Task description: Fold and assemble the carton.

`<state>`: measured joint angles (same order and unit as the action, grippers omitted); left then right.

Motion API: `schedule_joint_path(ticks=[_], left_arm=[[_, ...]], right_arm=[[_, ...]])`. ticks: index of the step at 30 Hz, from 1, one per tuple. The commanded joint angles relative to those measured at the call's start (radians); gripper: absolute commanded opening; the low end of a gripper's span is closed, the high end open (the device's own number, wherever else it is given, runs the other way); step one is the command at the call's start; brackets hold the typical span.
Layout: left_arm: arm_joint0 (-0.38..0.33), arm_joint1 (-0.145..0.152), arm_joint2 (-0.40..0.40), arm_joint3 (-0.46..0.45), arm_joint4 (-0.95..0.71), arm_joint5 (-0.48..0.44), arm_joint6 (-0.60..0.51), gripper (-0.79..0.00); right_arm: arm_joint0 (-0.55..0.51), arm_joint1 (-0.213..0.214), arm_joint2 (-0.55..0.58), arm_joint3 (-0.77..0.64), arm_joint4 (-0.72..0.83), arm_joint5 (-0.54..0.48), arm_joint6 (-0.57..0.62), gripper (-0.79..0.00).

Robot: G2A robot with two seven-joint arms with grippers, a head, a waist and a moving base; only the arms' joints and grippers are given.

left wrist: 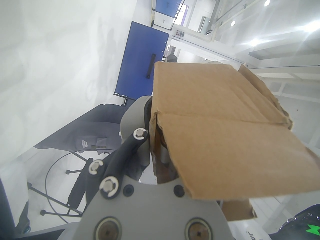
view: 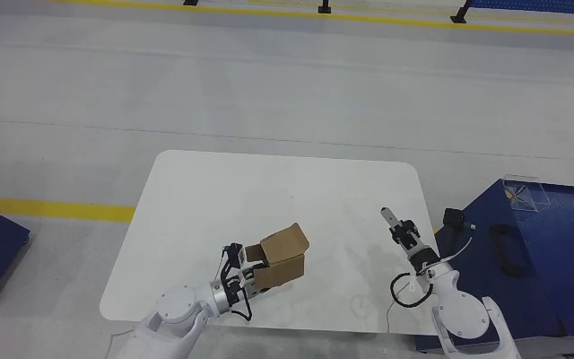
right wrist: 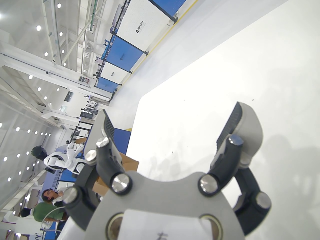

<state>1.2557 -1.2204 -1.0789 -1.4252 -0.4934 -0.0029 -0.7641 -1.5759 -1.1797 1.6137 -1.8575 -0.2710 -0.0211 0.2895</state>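
The white table (view: 269, 188) is the largest thing here. To its right stands a blue cabinet (view: 538, 260), with a clear plastic holder (view: 526, 190) on its top and black gear beside that. Nothing lies on the table between the two arms.

The brown carton (view: 281, 253) sits over the table's near-middle part, tilted, with one flap raised. From above, I cannot tell whether its underside rests on the table. The left gripper (view: 244, 269) meets it from the table's near edge and is clenched on it.

The left wrist view brings the carton (left wrist: 220, 131) close. A creased panel spreads wide with ragged edges, one wall is pinched against a grey finger (left wrist: 135, 116), and the cardboard hides the opposite finger. Past the table in that view are a blue panel (left wrist: 140, 61) and a chair draped in grey cloth (left wrist: 95, 126).

The right gripper (view: 387, 216) hangs over the table's right part, well apart from the carton. Its wrist view shows the right gripper (right wrist: 172, 112) released, its ribbed pads (right wrist: 228, 123) spread wide above bare tabletop (right wrist: 225, 63) and holding nothing.
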Motion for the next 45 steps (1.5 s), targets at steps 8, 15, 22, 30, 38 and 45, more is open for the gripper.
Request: schedule_joint_path(ticks=[8, 15, 22, 30, 38, 45], left_arm=[[0.009, 0.002, 0.001, -0.065, -0.001, 0.112, 0.038, -0.785], [0.080, -0.012, 0.008, -0.337, -0.066, 0.586, 0.456, -0.785], [0.111, -0.065, -0.037, -0.449, -0.495, 0.917, 0.980, -0.785], [0.115, -0.144, 0.009, -0.510, -1.105, 0.736, 1.683, -0.785], [-0.023, -0.197, 0.132, -0.450, -1.251, 0.292, 2.184, -0.785], [-0.127, -0.228, 0.184, -0.341, -1.249, 0.149, 2.217, -0.785]], right_arm=[[0.000, 0.000, 0.000, 0.000, 0.000, 0.000, 0.000, 0.000], [0.000, 0.000, 0.000, 0.000, 0.000, 0.000, 0.000, 0.000], [0.000, 0.000, 0.000, 0.000, 0.000, 0.000, 0.000, 0.000], [0.000, 0.000, 0.000, 0.000, 0.000, 0.000, 0.000, 0.000], [0.000, 0.000, 0.000, 0.000, 0.000, 0.000, 0.000, 0.000], [0.000, 0.000, 0.000, 0.000, 0.000, 0.000, 0.000, 0.000]])
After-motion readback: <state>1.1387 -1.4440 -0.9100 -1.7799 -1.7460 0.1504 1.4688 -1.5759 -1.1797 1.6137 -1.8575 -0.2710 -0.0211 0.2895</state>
